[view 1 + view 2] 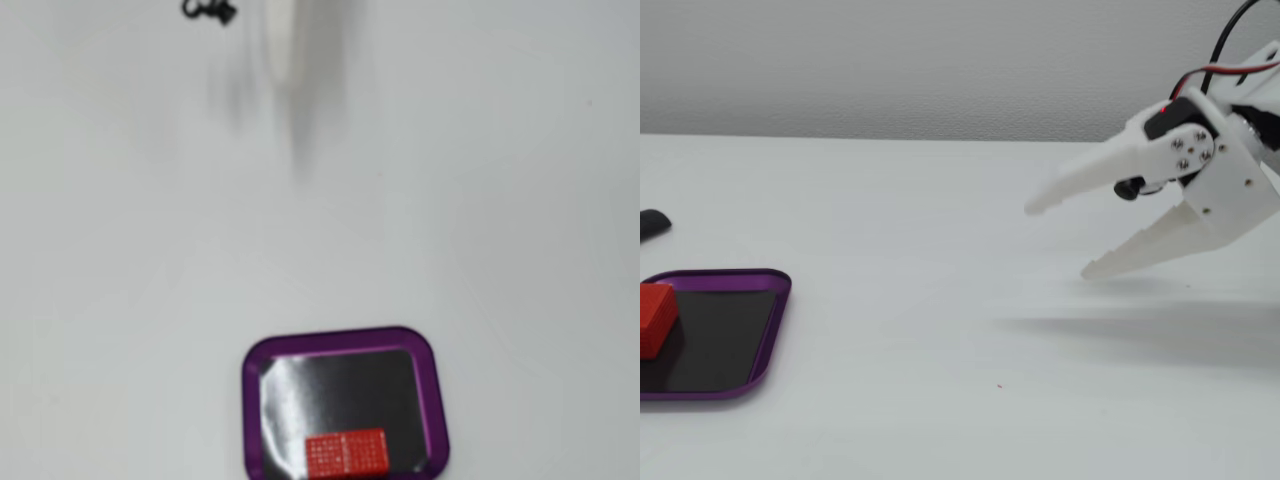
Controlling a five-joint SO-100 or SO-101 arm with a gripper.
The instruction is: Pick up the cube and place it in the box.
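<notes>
Gripper: the white gripper [1060,238] is hovering above the table [940,250] at about 3 o'clock in a fixed view, its two fingers [1080,180] spread wide apart with nothing between them; in the other fixed view only a blurred white tip [280,40] is showing at 12 o'clock
Cube: the red cube [346,453] is lying inside the box, against the rim at 6 o'clock in a fixed view; in a fixed view from the side it is sitting at the frame's 9 o'clock edge [655,315]
Box: the purple-rimmed box [255,360] is resting on the table at 6 o'clock, well apart from the gripper; its black base is showing around the cube
Wires: red and black wires [1220,50] are running up from the gripper body toward 1 o'clock
Dark object: a small black thing [652,223] is lying at 9 o'clock, beyond the box; what it is I cannot tell
</notes>
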